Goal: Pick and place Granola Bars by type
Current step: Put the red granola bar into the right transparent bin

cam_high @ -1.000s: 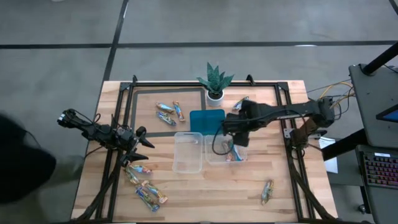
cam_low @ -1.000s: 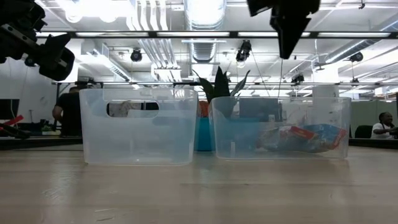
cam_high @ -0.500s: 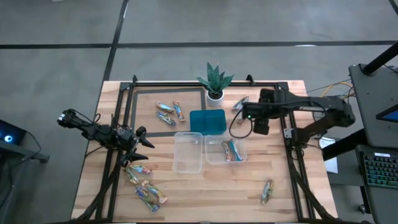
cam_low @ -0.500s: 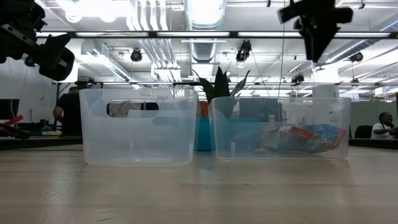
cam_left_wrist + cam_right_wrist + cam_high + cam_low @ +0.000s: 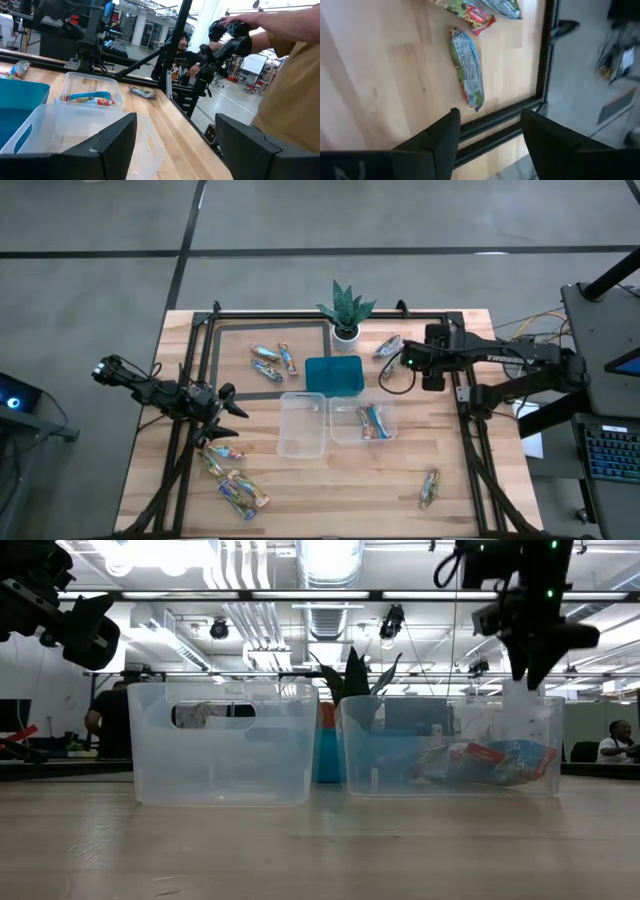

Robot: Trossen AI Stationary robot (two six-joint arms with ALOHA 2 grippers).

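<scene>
The right gripper (image 5: 487, 132) hangs with its fingers parted and empty above the far right of the worktop (image 5: 400, 480), where a small cluster of granola bars (image 5: 388, 346) lies. In the right wrist view, one green-and-silver bar (image 5: 466, 67) lies just ahead of the gap between the fingers, its long axis running away from them and roughly in line with that gap; two more wrappers lie beyond it. This arm is plainly the nearer. The left gripper (image 5: 222, 418) waits, fingers wide and empty, just beside another scatter of bars (image 5: 235, 483) at the worktop's left. Sorted bars lie in the right clear tub (image 5: 386, 430). No wrapper lettering can be read.
</scene>
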